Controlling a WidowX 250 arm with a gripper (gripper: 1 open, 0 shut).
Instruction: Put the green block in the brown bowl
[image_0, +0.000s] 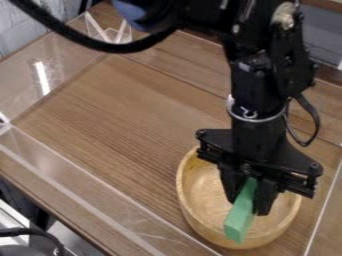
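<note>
Green block (241, 214): here it is, hanging long axis down from the fingertips, over the brown bowl's (186, 190) hollow!
Gripper (251, 190): clamped on the block's upper end!
Coming move: block directly below the tool, bowl floor beneath; lower, then release!

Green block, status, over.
Gripper shut on green block. Block tilted, over brown bowl's hollow; contact with bowl unclear. Nothing seen in the way.
</note>
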